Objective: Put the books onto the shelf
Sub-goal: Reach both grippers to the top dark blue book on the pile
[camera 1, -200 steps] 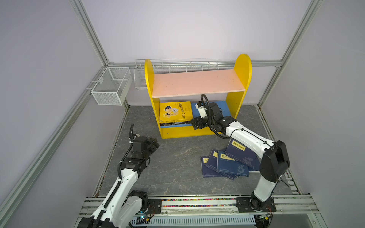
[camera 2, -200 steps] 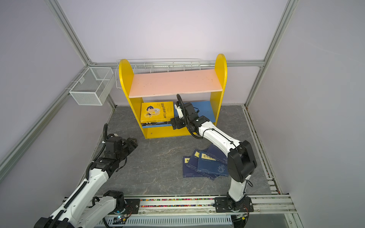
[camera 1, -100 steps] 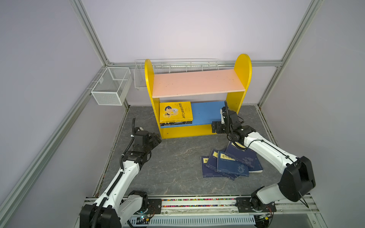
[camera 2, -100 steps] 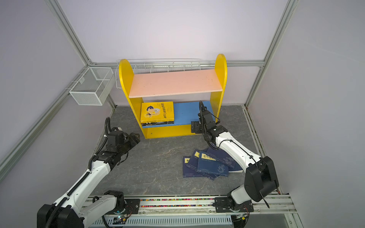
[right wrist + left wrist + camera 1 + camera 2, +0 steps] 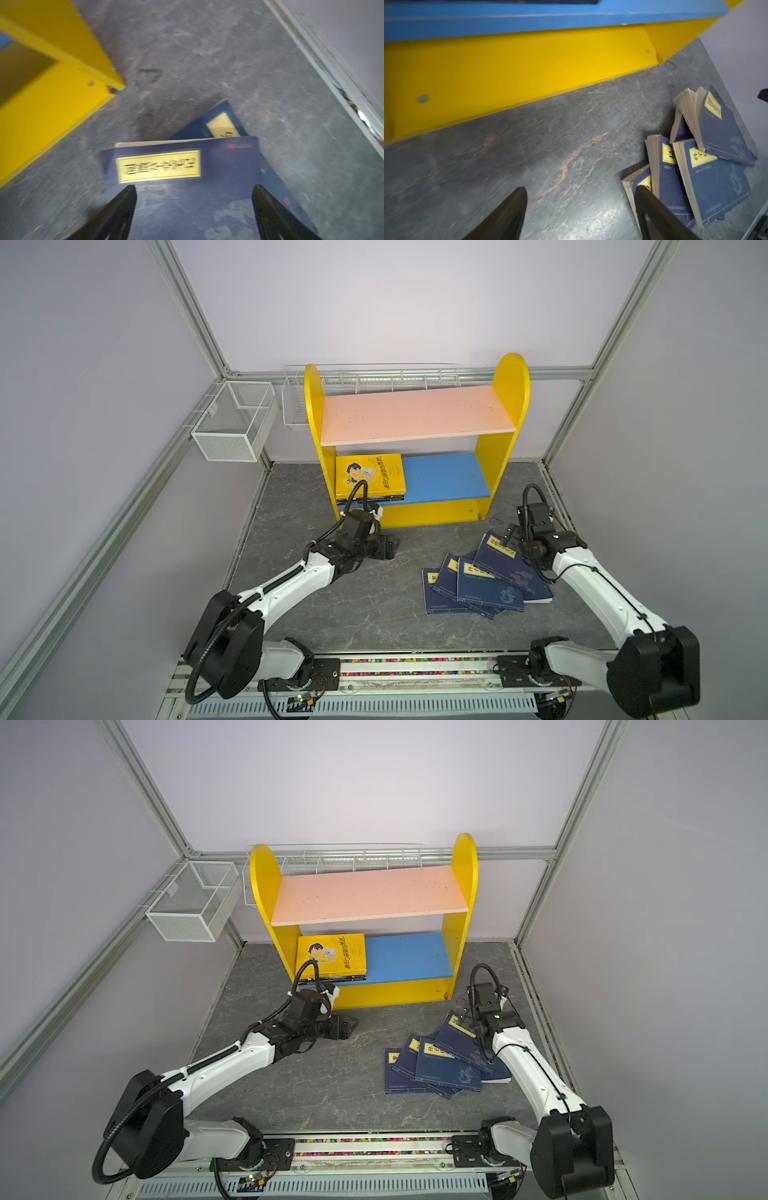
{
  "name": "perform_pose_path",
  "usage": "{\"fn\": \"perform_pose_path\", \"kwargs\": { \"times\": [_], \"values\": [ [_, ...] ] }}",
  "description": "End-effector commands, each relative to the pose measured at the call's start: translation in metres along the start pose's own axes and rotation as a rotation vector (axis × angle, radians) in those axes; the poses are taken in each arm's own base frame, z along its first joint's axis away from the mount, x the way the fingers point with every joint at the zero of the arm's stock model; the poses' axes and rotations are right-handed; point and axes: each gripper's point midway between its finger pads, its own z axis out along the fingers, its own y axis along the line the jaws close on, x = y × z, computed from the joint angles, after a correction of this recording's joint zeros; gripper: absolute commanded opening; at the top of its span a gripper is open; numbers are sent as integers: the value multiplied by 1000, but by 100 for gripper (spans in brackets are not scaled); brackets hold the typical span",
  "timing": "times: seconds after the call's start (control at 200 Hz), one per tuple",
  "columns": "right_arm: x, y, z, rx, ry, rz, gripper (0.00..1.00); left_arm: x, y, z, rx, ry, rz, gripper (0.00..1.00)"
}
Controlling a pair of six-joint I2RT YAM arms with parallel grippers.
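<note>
Right pincer (image 5: 194, 187) hangs wide apart and empty just over the top navy book (image 5: 224, 166), likely so it can pinch that one next. Left pincer (image 5: 579, 188) is apart and empty too, low by the shelf (image 5: 505, 406). Yellow books (image 5: 370, 479) lie stacked on its blue board (image 5: 440, 479). Other navy books (image 5: 486, 580) wait, fanned out on the floor (image 5: 374, 605).

Navy books (image 5: 482, 580) lie fanned on the floor (image 5: 374, 605) beside the shelf (image 5: 415, 414) (yellow books (image 5: 370, 479) stacked on its blue board (image 5: 440, 477))
</note>
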Motion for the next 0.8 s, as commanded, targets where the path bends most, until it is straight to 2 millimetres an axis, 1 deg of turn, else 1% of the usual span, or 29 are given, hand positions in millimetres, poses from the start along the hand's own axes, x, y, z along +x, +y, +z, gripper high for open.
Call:
{"fn": "perform_pose_path", "kwargs": {
  "times": [0.0,0.05,0.11,0.175,0.25,0.315,0.37,0.435,0.515,0.63,0.795],
  "values": [
    [28,-46,4,95,108,129,89,-8,-42,25,126,44,178,83],
    [35,-55,9,78,139,177,89,-12,-56,40,161,66,204,84],
    [41,-55,17,11,172,211,90,-18,-70,57,204,82,218,87],
    [48,-43,28,-92,212,211,91,-25,-86,75,253,103,229,88],
    [59,-28,37,-175,270,174,92,-27,-101,95,275,135,254,89],
    [69,-16,43,-235,315,147,95,-24,-114,110,293,177,287,90],
    [75,-13,46,-251,339,130,96,-18,-125,121,307,214,317,90],
    [78,-7,47,-276,341,91,98,-15,-137,128,330,239,347,90],
    [80,-5,45,-278,336,42,99,-12,-148,136,363,262,361,89],
    [82,-1,43,-288,337,-10,99,-8,-156,147,407,296,346,86],
    [87,23,39,-362,355,-110,97,2,-166,154,465,328,354,85]
  ]
}}
